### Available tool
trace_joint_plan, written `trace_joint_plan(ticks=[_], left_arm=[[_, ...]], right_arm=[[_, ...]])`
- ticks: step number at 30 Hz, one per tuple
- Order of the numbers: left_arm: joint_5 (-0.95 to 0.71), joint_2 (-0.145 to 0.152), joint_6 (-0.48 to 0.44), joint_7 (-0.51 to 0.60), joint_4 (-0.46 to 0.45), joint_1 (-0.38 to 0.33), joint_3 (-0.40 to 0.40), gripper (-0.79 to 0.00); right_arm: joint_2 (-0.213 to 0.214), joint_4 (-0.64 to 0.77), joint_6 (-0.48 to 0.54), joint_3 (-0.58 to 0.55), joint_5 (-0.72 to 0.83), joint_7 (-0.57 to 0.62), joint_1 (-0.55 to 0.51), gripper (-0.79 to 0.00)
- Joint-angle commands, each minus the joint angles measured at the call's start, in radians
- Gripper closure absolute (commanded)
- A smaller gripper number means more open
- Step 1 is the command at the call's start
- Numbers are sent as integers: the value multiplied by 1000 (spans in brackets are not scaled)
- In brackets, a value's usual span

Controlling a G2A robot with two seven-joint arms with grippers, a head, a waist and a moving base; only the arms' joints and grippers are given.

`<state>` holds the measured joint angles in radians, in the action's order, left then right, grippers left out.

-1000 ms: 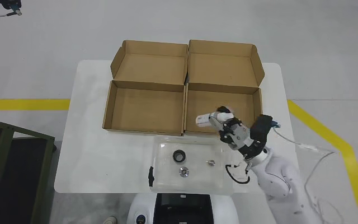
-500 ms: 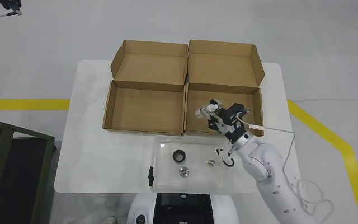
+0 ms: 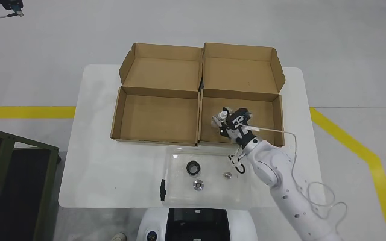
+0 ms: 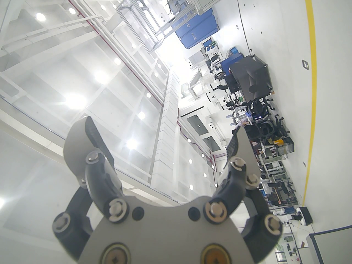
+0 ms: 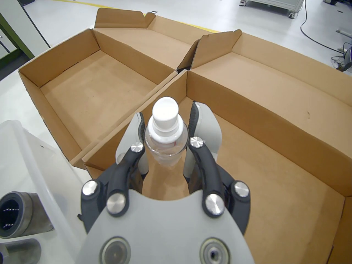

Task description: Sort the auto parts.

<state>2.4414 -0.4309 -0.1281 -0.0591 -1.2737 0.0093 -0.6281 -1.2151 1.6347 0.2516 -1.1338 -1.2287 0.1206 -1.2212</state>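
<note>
right fingers clamp bottle; above box

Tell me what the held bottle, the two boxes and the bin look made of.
The bottle has a clear, glossy body that you can see through, so plastic or glass; which one is not settled. Its cap looks like matte white plastic. The boxes are brown cardboard, matte, with folded flaps. The bin has a milky see-through wall, probably plastic.

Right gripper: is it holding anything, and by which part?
Yes: the right gripper is shut on a small clear bottle, clamped across its clear body just below the white cap.
</note>
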Motion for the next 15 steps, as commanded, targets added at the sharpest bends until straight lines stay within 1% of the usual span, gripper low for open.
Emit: trace_joint_plan(ticks=[1, 2, 5, 9, 10, 11, 12, 13, 15], left_arm=[[0, 0, 0, 0, 0, 0, 0, -785], [0, 0, 0, 0, 0, 0, 0, -785], [0, 0, 0, 0, 0, 0, 0, -785], [0, 0, 0, 0, 0, 0, 0, -785], [0, 0, 0, 0, 0, 0, 0, -785], [0, 0, 0, 0, 0, 0, 0, -785], [0, 0, 0, 0, 0, 0, 0, -785], [0, 0, 0, 0, 0, 0, 0, -785], [0, 0, 0, 0, 0, 0, 0, -785]], right_arm=[[-2, -9, -2, 4, -3, 6, 4, 0], [-2, -12, -2, 7, -9, 12, 6, -92], [-4, -20, 0, 16, -18, 21, 11, -166], [-7, -26, -5, 25, -27, 28, 12, -243], [-8, -28, -6, 27, -28, 28, 13, -283], [-8, -29, -7, 27, -30, 29, 13, -342], [-8, -29, -11, 27, -39, 31, 14, -588], [-8, -24, -14, 25, -54, 31, 14, -785], [-6, -5, -15, 20, -74, 30, 8, -785]])
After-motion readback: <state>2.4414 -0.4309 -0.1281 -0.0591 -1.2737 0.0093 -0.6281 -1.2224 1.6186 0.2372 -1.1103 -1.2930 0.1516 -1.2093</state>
